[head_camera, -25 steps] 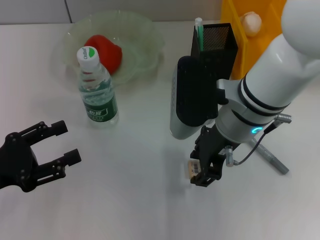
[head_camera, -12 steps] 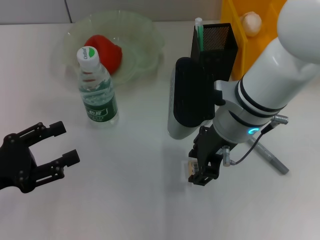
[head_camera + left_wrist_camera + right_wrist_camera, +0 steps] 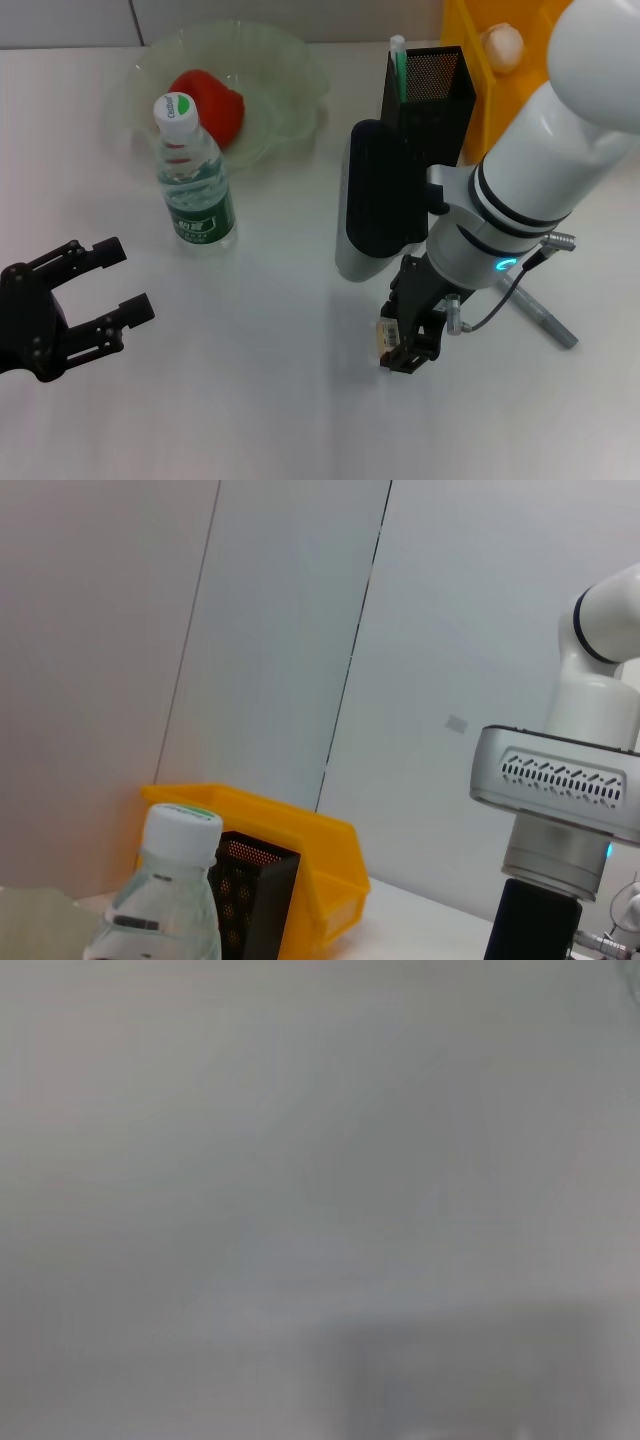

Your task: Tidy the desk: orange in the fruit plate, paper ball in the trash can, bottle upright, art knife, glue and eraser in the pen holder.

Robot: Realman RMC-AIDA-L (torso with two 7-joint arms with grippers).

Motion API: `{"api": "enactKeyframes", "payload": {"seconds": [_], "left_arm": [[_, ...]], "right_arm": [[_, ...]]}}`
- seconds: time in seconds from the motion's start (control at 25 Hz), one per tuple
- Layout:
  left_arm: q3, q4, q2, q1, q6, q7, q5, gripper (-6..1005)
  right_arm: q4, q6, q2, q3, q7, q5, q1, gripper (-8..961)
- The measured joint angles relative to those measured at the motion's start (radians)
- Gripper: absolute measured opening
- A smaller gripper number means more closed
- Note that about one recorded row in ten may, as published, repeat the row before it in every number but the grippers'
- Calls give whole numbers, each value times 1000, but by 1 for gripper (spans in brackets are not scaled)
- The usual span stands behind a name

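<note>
In the head view, my right gripper (image 3: 404, 342) pointed down at the lower centre of the frame, its jaws still part open around the eraser (image 3: 385, 337), which sat between them right at the table (image 3: 270, 400); I judged this the pickup, so the block could be carried up to the pen holder (image 3: 428, 90) standing at upper centre-right. My left gripper (image 3: 88, 298) waited at the lower left with its jaws spread wide and nothing in them, clear of the work. The bottle (image 3: 194, 175) stood upright at upper left, just in front of the fruit plate (image 3: 285, 60), where the orange (image 3: 210, 98) already lay. The paper ball (image 3: 502, 45) rested inside the trash can (image 3: 470, 60) at the top right. A grey pen-like tool (image 3: 545, 322) lay on the table at right, beyond my wrist, presumably left for later. The left wrist view showed the bottle's cap at lower left, the holder and yellow can behind it, and my right arm at the right edge. The right wrist view gave only featureless grey.
</note>
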Motion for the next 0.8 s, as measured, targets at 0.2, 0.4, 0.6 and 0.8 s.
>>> {"api": "enactKeyframes", "payload": {"seconds": [0.2, 0.4, 0.6, 0.8], "left_arm": [[0, -1, 0, 1, 2, 1, -1, 785], [0, -1, -1, 2, 2, 1, -1, 785], [-5, 0, -1, 8, 3, 1, 0, 785], [-6, 1, -2, 10, 5, 1, 0, 785]], "right_arm": [[6, 10, 1, -1, 6, 0, 5, 505], [2, 8, 2, 0, 7, 0, 5, 457], [-11, 1, 2, 9, 7, 1, -2, 399], [-93, -37, -3, 61, 5, 2, -28, 383]]}}
